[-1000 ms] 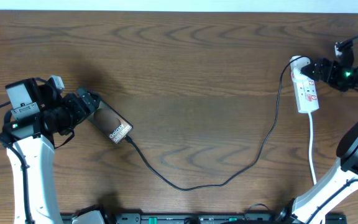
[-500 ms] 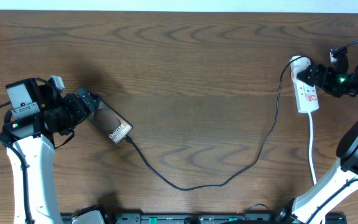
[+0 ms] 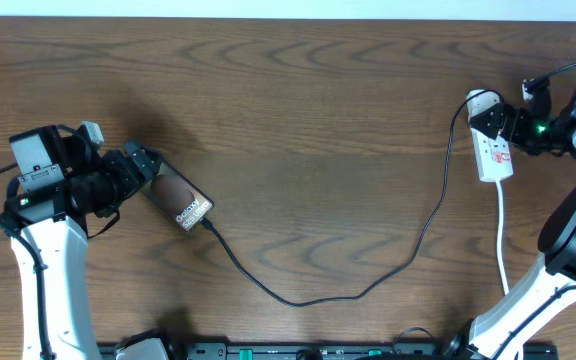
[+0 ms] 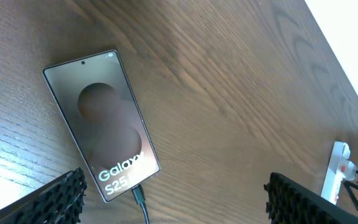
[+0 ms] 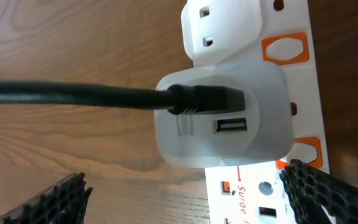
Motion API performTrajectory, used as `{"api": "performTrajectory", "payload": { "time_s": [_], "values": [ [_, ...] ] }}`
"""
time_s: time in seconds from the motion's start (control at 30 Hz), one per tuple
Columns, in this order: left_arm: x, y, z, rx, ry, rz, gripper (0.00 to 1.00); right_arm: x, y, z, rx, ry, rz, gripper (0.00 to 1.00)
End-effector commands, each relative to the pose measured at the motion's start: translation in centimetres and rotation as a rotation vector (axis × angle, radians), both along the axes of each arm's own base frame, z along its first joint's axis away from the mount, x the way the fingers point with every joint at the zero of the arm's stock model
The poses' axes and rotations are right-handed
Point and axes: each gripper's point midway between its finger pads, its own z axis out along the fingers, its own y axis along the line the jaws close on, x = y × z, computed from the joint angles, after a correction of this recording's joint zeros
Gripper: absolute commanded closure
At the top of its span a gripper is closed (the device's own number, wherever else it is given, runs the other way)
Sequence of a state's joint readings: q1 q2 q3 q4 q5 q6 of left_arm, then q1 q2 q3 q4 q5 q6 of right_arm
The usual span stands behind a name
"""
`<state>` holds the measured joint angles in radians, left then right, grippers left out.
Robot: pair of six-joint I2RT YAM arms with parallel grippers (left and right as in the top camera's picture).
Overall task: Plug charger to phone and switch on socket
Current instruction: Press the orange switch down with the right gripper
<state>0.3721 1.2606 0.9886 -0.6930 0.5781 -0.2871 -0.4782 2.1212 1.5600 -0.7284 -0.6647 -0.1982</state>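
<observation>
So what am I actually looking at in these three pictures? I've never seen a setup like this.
The white limbs are a robot's left arm and right arm, at a wooden table. The wide picture comes from a camera overhead. Each of the other two comes from a small camera on one arm's wrist, so the black ridged shapes in their lower corners are that arm's own fingers. On the table lie a phone, a white power strip and a thin black charger cable running between them, plugged into the phone at one end and a white adapter on the strip at the other. The left pincer hovers open by the phone; the right pincer is open by the adapter. Neither holds anything.
</observation>
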Motion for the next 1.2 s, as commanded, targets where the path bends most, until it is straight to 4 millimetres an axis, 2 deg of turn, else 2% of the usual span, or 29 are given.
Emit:
{"api": "performTrajectory", "payload": {
  "time_s": [0.0,0.2,0.53,0.83,1.17],
  "values": [
    [-0.1,-0.2,-0.3,-0.005,0.003,-0.018,0.09,0.2,0.9,-0.5,0.016,0.007,0.011,0.01],
    [-0.1,-0.2,-0.3,-0.005,0.003,-0.018,0.09,0.3,0.5,-0.7,-0.013,0.010,0.004,0.01],
    [-0.1,-0.2,-0.3,-0.005,0.003,-0.018,0.09,0.8,1.5,-1.0,-0.016,0.003,0.028,0.01],
    [-0.2,-0.2,-0.3,-0.007,0.008,-0.018,0.09,0.3,2.1,-3.7,0.038,0.078,0.010,0.01],
    [-0.2,-0.2,-0.3,-0.008,0.010,-0.018,0.09,-0.3,3.9,-3.0,0.161,0.090,0.029,0.03]
  ]
}}
